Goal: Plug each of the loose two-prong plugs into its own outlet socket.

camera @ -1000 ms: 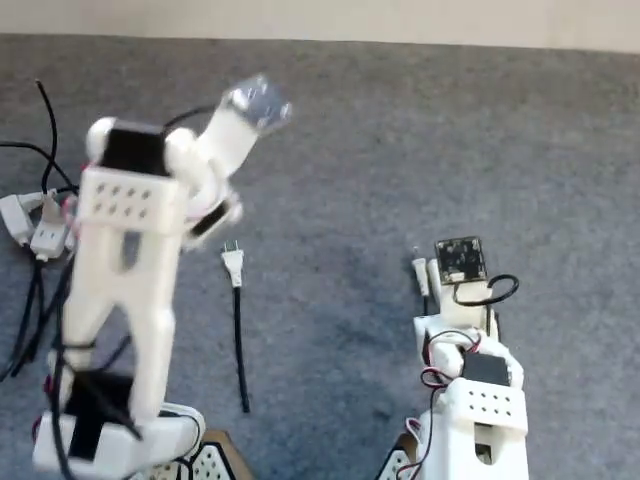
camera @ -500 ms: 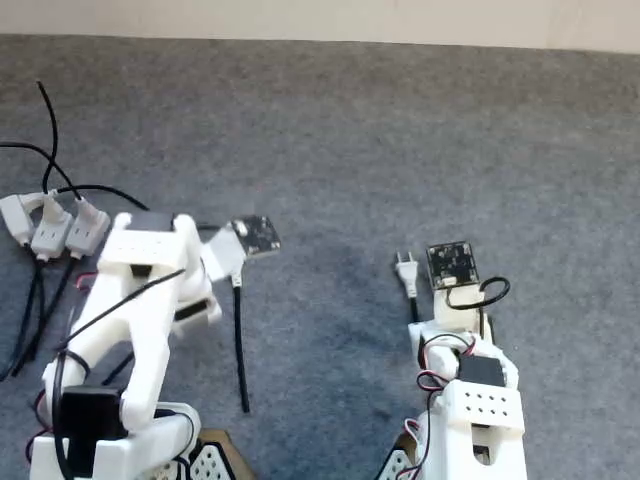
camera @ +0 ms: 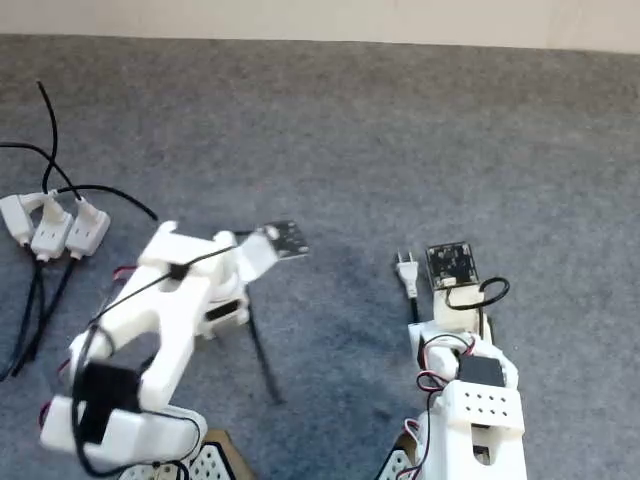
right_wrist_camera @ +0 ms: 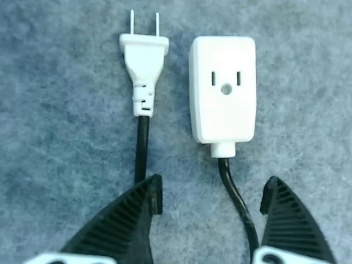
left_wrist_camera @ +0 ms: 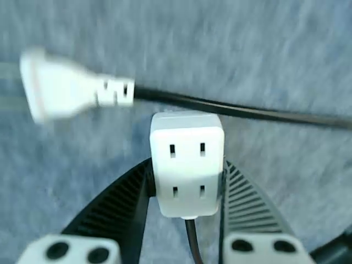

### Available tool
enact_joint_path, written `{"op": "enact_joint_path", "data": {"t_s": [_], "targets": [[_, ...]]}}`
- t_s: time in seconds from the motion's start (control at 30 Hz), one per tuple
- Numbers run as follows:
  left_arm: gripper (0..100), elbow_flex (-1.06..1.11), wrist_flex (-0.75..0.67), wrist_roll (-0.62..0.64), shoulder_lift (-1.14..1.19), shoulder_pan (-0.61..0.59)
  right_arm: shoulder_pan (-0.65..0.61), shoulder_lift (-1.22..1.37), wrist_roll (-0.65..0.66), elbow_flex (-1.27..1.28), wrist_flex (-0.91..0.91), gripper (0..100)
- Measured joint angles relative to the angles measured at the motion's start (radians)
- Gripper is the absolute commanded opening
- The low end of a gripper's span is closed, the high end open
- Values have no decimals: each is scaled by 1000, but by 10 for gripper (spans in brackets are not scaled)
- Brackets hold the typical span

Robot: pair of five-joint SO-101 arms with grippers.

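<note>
In the left wrist view my left gripper (left_wrist_camera: 187, 173) is shut on a white outlet block (left_wrist_camera: 187, 140) with two two-slot sockets. Just beyond the block a white plug (left_wrist_camera: 66, 91) lies on the carpet, its black cord (left_wrist_camera: 242, 111) running off to one side. In the right wrist view my right gripper (right_wrist_camera: 212, 198) stands open above the carpet. Ahead of it a white two-prong plug (right_wrist_camera: 143, 58) and a white single outlet (right_wrist_camera: 223, 91) lie side by side, apart from the fingers. The high view shows that plug (camera: 405, 268) beside the right arm's wrist camera (camera: 453, 262).
Grey carpet covers the table. A cluster of white connectors (camera: 50, 228) with black cables lies at the far left. A black cord (camera: 263, 358) trails from under the left arm (camera: 185, 300) toward the front. The right arm (camera: 470, 390) stands at the front right.
The left arm came down from a raised pose and swung right over the loose plug, whose cord shifted right. The right arm drew back slightly one second ago, then stayed still.
</note>
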Motion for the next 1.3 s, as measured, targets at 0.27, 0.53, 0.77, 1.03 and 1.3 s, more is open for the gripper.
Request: {"op": "enact_joint_path", "data": {"t_s": [0.27,0.53,0.77,1.03,1.3], "targets": [[5,-393,146,152,216,264,0,0,0,0,0,282],[5,-710,333,218,282,322,0,0,0,0,0,282],[5,-698,439,201,281,201,0,0,0,0,0,282],[4,-287,334,84,8,163,0,0,0,0,0,282],[5,100,161,-37,-198,34,-21,0,0,0,2,282]]}}
